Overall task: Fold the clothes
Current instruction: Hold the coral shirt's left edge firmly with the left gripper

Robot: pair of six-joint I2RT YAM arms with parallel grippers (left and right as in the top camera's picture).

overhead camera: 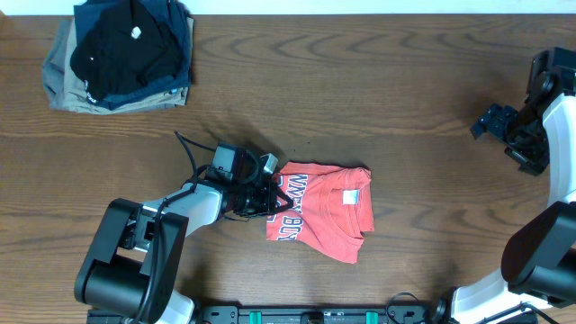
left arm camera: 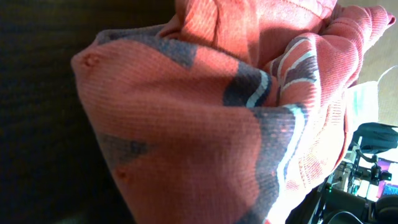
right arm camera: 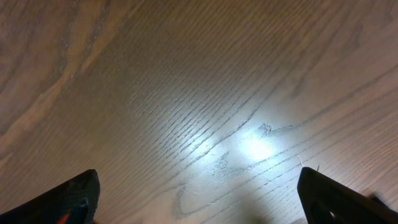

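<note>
Coral-red cloth is lying in a rumpled, part-folded bundle just below the middle of the bench [overhead camera: 378, 90]. This is the shirt [overhead camera: 328, 211], with its white lettering running from 12 toward 6 o'clock along its 9 o'clock edge. The left tool [overhead camera: 267, 196] is sitting right at that edge with its jaws closed narrow. Its wrist view is filling with bunched red knit pressed close to the lens, so it is evidently pinching a fold of the shirt. From this tool the rest of the shirt is stretching away toward 3 o'clock. The bundle is looking nearly square, only slightly longer from 9 to 3 than from 12 to 6.

The right tool [overhead camera: 493, 121] is hovering well apart, out toward 2 o'clock from the shirt, with its jaws spread wide over bare wood and gripping nothing. The left arm is therefore much the nearer, and I am judging that any coming fold is depending on carrying the pinched edge across toward 3 o'clock. A stack [overhead camera: 121, 54] of folded dark garments is resting far off at 10 o'clock.
</note>
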